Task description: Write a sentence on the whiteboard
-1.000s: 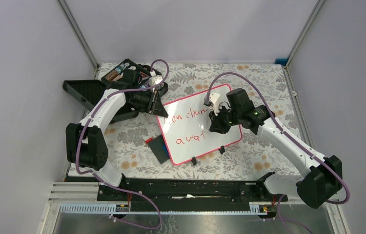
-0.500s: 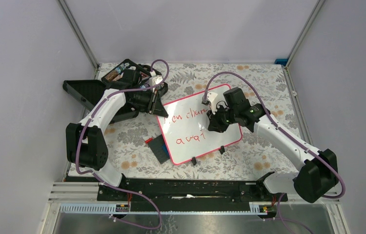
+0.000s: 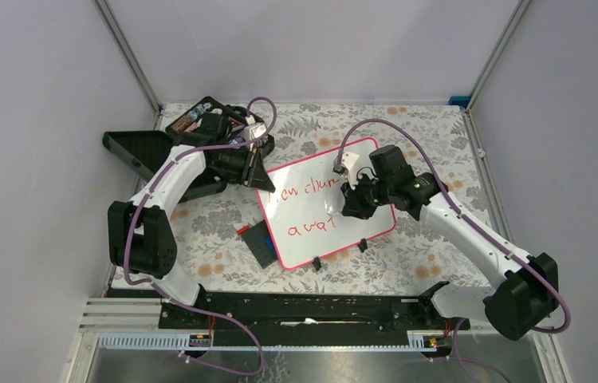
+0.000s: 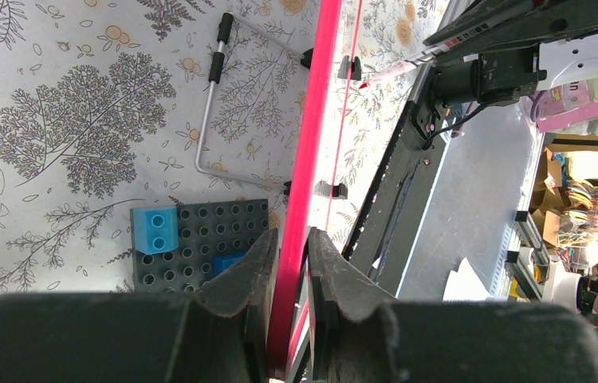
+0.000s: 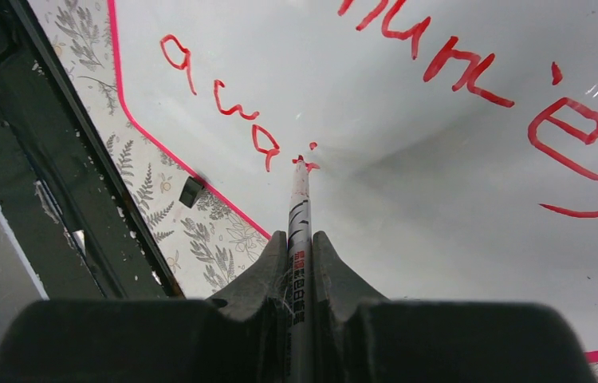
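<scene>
The whiteboard (image 3: 324, 171), white with a pink-red frame, lies tilted mid-table. The sentence (image 3: 305, 191) is in red, one line above "await" (image 3: 312, 227). My left gripper (image 3: 257, 169) is shut on the whiteboard's pink frame (image 4: 305, 159) at its far-left corner. My right gripper (image 3: 357, 199) is shut on a white marker (image 5: 297, 231). Its red tip (image 5: 301, 163) touches the board just right of the "await" letters (image 5: 224, 104). The upper line's letters (image 5: 471, 68) show ahead in the right wrist view.
A dark grey plate with blue blocks (image 3: 261, 241) lies against the board's left edge, also in the left wrist view (image 4: 200, 239). A black tray (image 3: 148, 152) and a box of items (image 3: 200, 118) sit far left. A bent metal rod (image 4: 212, 104) props up the whiteboard.
My right gripper with the marker shifted slightly left and back over the board's lower line. The left arm has not moved.
</scene>
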Available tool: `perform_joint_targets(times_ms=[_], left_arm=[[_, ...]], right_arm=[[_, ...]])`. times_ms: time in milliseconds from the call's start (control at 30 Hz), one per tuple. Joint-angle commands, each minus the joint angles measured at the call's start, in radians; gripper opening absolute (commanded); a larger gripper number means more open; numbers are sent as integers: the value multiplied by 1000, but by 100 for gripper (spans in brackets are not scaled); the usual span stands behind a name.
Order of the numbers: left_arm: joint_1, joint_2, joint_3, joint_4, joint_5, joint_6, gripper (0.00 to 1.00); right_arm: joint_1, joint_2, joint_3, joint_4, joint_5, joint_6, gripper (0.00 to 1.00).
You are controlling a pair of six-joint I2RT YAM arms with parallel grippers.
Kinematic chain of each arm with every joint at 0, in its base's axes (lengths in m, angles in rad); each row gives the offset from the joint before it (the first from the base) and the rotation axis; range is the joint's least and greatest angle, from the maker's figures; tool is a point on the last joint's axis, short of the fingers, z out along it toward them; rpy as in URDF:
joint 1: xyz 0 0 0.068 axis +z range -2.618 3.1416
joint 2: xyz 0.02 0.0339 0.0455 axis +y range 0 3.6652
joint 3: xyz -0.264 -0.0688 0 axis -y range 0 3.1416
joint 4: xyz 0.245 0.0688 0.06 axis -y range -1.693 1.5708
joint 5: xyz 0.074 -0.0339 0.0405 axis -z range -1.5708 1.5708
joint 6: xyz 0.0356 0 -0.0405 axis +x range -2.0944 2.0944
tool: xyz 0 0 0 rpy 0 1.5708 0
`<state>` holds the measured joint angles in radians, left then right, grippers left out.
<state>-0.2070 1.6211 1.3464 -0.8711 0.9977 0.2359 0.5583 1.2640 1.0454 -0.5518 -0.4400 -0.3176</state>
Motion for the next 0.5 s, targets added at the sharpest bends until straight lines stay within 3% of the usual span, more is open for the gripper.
perform_joint_targets(times_ms=[0, 467], left_arm=[[-35, 41, -9, 4, -140, 40, 0], [-35, 27, -22, 4, -144, 45, 0]], right_arm=[[-4, -53, 1, -22, -48, 6, 0], [-31, -41, -42, 14, 83, 2, 0]])
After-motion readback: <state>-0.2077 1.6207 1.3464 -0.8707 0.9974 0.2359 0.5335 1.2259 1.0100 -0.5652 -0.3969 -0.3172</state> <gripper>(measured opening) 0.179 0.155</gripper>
